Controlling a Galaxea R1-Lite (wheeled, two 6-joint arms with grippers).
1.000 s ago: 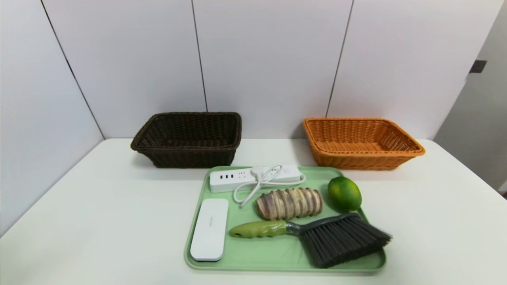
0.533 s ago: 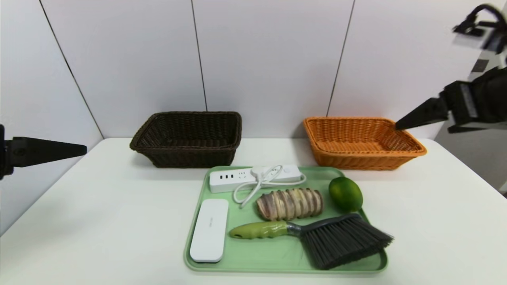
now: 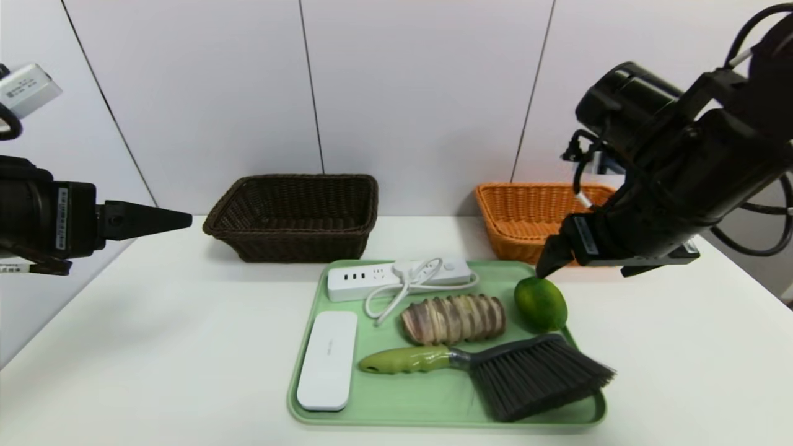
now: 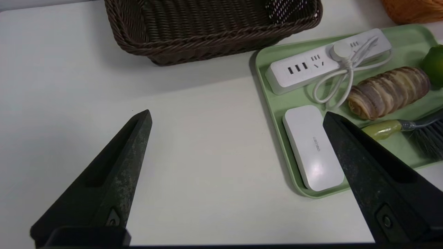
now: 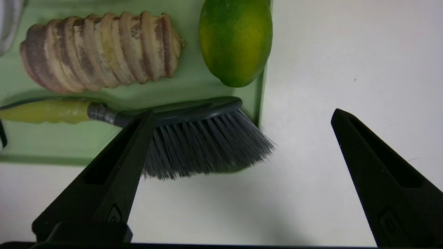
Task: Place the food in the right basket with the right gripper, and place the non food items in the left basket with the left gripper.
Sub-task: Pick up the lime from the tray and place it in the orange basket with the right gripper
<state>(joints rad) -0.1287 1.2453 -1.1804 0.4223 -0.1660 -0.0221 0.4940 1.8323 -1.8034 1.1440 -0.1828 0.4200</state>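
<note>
White table before pale wall panels. At my left, left gripper hangs above table, fingers spread wide, holding nothing. Dark left basket at back. Green tray in middle: white case, power strip, roll, brush, lime all on it. Right gripper just above lime, fingers wide apart, holding nothing, in front of orange right basket.
</note>
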